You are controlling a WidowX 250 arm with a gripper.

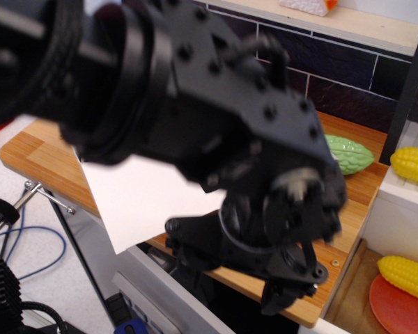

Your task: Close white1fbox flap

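Observation:
The flap [136,198] is a plain white flat panel sticking out to the left over the wooden tabletop's front edge. The rest of the white1fbox is hidden behind my black arm, which fills the middle of the view and is motion-blurred. My gripper [233,285] hangs low in the middle, to the right of the flap and over the table's front edge. Its two dark jaws stand apart with bare wood showing between them, and nothing is held. I cannot tell whether it touches the flap.
The wooden tabletop [38,149] ends at a front edge. A green ridged item [352,154] lies at the back right. Corn cobs [412,165] [404,275] and a red plate [397,306] are at right. A metal rod [45,195] and a blue cable [28,243] are at lower left.

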